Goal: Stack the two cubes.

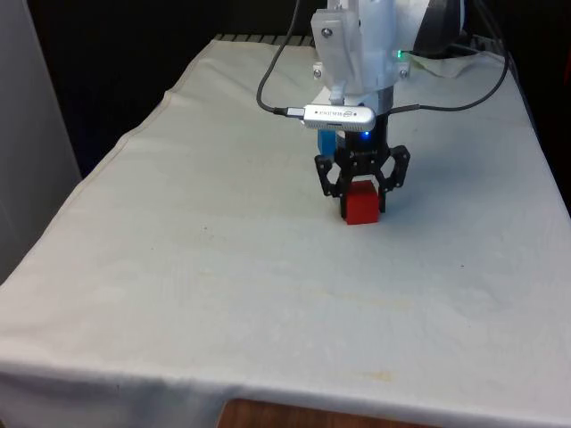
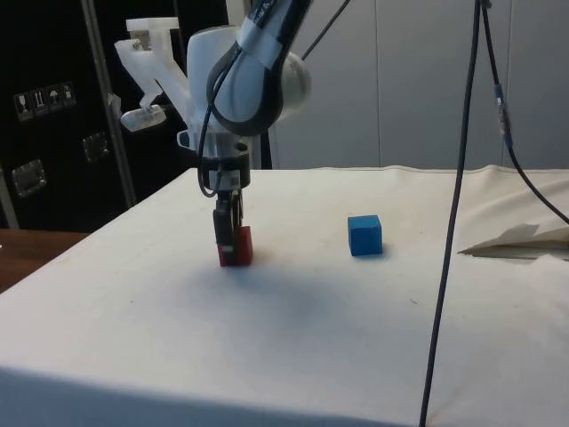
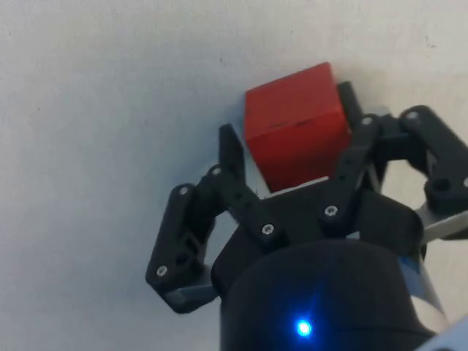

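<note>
My pincer (image 1: 361,189) is down at the cloth-covered tabletop (image 1: 223,267), its two black fingers (image 3: 232,150) still closing on opposite faces of the small red cube (image 1: 361,203), which sits between them with its base on or just off the cloth; I cannot tell which from these views. In the wrist view the fingers flank the cube's sides and leave its top and one corner showing, so I judge the grip to be still closing on it and not yet tested by a lift. The side view shows the cube (image 2: 236,246) low between the fingertips, the arm coming almost straight down over it, which should keep the hold square and the cube level for stacking. The small blue cube (image 2: 364,235) stands on its own, well apart from the red one, nearer the robot's base; in the front view it peeks out behind my wrist (image 1: 327,141). That is where the red cube has to go, so I reckon the next move calls for a clean lift high enough to clear the blue cube's top, then a carry across to it. There is open cloth all round both cubes, and the tabletop's edges are well away. The hanging black cable (image 2: 458,213) in the side view is the one thing near the route.
</note>
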Controlling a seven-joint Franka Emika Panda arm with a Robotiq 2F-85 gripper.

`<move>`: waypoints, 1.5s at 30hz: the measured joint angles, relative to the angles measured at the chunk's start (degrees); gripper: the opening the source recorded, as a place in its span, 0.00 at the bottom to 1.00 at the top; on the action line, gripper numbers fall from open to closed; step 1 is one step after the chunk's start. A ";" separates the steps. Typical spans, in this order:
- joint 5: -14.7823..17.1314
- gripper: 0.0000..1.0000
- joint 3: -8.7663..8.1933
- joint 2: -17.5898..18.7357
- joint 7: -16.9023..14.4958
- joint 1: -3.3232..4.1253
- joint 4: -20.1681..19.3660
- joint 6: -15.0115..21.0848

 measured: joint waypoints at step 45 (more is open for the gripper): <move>0.00 0.00 -1.49 -11.63 -0.17 -0.06 -1.32 -12.26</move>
